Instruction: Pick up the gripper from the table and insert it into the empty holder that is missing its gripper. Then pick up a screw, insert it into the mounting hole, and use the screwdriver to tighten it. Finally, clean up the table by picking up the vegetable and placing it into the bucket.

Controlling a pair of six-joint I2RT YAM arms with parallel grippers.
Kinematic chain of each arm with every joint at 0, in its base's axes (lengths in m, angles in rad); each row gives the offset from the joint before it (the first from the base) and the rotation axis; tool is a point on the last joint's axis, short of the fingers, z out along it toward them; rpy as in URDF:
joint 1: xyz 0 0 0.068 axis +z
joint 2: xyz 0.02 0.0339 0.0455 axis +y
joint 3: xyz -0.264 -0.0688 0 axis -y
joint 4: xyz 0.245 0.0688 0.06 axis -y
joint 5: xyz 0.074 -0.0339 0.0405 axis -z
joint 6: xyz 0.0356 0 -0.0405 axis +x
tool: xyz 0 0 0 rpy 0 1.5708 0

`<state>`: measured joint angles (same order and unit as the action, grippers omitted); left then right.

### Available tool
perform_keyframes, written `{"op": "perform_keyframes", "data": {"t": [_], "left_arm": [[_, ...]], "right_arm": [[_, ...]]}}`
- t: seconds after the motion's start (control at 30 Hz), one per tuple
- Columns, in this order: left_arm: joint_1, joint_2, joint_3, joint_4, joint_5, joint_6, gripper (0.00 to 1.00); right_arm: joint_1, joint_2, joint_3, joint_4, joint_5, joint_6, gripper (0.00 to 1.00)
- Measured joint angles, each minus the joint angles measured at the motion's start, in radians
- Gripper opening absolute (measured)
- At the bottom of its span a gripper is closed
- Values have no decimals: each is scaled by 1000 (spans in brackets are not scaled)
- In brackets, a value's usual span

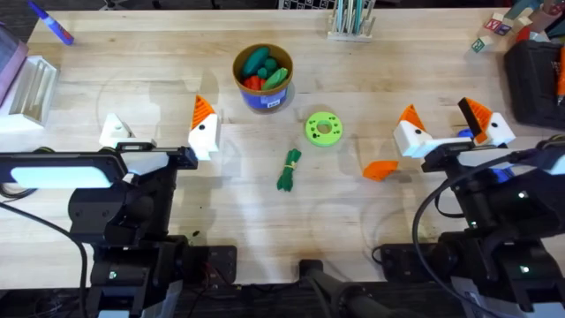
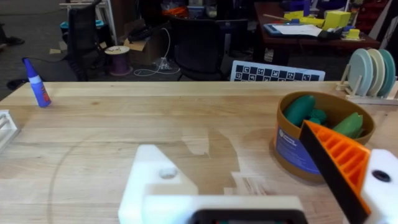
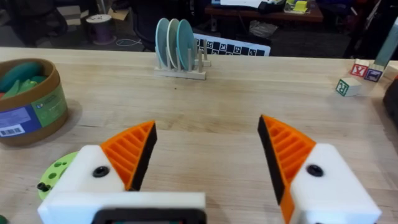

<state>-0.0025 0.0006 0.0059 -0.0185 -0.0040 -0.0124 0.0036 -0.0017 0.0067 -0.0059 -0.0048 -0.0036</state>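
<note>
A loose orange gripper pad [image 1: 381, 170] lies on the table just to the left of my right gripper [image 1: 446, 124] [image 3: 205, 162], which is open with both orange pads in place. My left gripper [image 1: 159, 131] [image 2: 249, 180] is open too; one finger carries an orange pad [image 2: 339, 158], while the other is a bare white holder [image 1: 115, 130] [image 2: 155, 180]. A green disc [image 1: 323, 128] [image 3: 56, 177] has small dark screws [image 3: 42, 185] on it. The green vegetable [image 1: 289, 170] rests mid-table, in front of the bucket [image 1: 265, 102] [image 2: 295, 143] of toy vegetables. The screwdriver is partly hidden under my right gripper.
A plate rack [image 1: 351, 19] [image 3: 177, 46] stands at the far edge. Toy blocks [image 1: 494, 26] and a black bag [image 1: 534, 79] occupy the far right. A white tray [image 1: 31, 88] and a blue bottle [image 1: 53, 25] sit at the far left.
</note>
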Motion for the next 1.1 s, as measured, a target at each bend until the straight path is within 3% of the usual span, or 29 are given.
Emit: {"op": "perform_keyframes", "data": {"t": [0.4,0.5,0.67,0.8,0.97,1.1], "left_arm": [[0,0,0,-1,8,0,986],[0,1,23,-76,44,-2,986],[0,81,236,-344,136,-3,986],[-7,254,456,-503,248,19,985],[-92,522,590,-613,329,41,985],[-225,721,594,-571,354,43,985]], "right_arm": [[0,0,2,-15,1,0,990],[0,4,49,-117,1,8,991],[0,92,224,-427,-5,-4,991],[0,209,401,-514,-9,-56,991],[0,333,564,-548,-11,-139,991],[0,393,612,-549,-11,-170,991]]}}
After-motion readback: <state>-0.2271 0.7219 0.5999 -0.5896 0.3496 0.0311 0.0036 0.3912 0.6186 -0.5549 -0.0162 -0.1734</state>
